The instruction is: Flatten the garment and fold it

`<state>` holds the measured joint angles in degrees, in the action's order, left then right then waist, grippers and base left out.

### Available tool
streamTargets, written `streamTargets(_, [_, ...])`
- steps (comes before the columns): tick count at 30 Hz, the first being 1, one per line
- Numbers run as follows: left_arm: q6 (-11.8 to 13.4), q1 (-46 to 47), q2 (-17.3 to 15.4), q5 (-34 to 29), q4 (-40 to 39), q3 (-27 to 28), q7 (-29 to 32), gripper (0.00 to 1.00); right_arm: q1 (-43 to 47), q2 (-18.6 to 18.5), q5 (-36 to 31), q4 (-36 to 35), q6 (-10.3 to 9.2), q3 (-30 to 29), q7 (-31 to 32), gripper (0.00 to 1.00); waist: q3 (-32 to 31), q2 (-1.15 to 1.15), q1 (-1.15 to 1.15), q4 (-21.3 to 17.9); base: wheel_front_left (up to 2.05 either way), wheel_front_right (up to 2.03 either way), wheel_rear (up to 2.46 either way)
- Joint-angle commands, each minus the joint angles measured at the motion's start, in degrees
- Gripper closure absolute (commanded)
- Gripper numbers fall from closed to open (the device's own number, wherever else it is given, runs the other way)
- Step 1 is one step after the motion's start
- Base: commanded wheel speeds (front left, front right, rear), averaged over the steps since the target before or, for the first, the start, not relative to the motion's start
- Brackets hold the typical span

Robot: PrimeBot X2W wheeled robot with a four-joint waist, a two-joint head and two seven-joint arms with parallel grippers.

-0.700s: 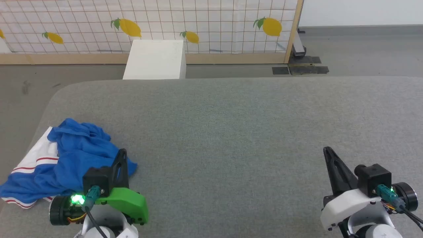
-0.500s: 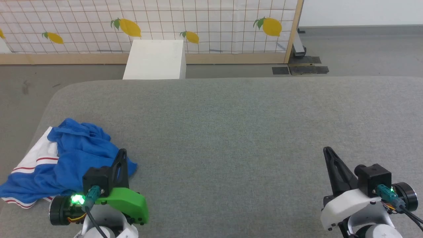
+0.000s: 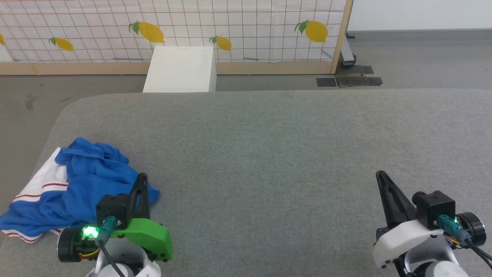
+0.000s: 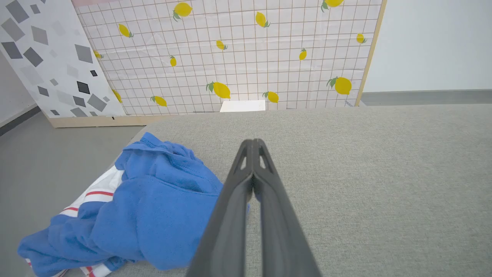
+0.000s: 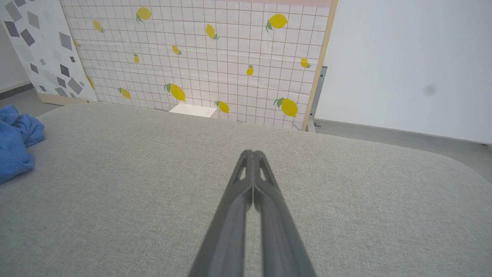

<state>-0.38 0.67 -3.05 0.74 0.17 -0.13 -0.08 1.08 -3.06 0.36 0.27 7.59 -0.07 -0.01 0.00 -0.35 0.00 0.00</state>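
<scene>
1. The garment (image 3: pixel 77 181) lies crumpled at the left edge of the grey tabletop (image 3: pixel 269 154)
2. The left gripper (image 3: pixel 142 177): jaws pressed together, empty, at the garment's right edge
3. The right gripper (image 3: pixel 380 175): jaws pressed together, empty, well apart from it

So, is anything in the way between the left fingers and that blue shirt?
Nothing visible is. The shut left fingers sit right beside the crumpled shirt on the grey cushion, with no other thing between them.
</scene>
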Motion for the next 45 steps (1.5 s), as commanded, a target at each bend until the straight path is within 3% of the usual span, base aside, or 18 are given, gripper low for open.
streamTargets(1, [0.4,-0.7,0.2,-0.7,-0.2,0.1,0.1,1.00,-1.1,0.2,-0.4,-0.3,-0.10,0.1,0.0,1.00,0.0,0.35,0.00,0.0,0.00,0.00,0.00])
streamTargets(11, [0.4,-0.7,0.2,-0.7,-0.2,0.1,0.1,1.00,-1.1,0.2,-0.4,-0.3,-0.10,0.1,0.0,1.00,0.0,0.35,0.00,0.0,0.00,0.00,0.00])
streamTargets(12, [0.0,0.0,0.0,0.0,0.0,0.0,0.0,0.00,0.0,0.0,0.0,0.0,0.00,0.0,0.0,0.00,0.0,0.00,0.00,0.0,0.00,0.00,0.00])
streamTargets(13, [0.0,0.0,0.0,0.1,0.0,0.0,0.0,0.00,0.0,0.0,0.0,0.0,0.00,0.0,0.0,0.00,0.0,0.00,0.00,0.0,0.00,0.00,0.00])
streamTargets(14, [0.0,0.0,0.0,0.2,0.0,-0.1,0.0,1.00,0.0,0.0,0.0,0.0,0.00,0.0,0.0,1.00,0.0,0.00,0.00,0.0,0.00,0.00,0.00])
streamTargets(15, [0.0,0.0,0.0,0.3,0.0,-0.1,0.0,0.00,0.0,0.0,0.0,0.0,0.00,0.0,0.0,0.00,0.0,0.00,0.00,0.0,0.00,0.00,0.00])
streamTargets(45, [0.3,0.9,0.0,3.3,3.7,-3.3,-3.5,0.00,0.9,0.0,1.0,0.7,-0.02,-0.4,-3.5,0.00,-0.8,0.08,0.00,0.0,0.00,0.00,0.00])
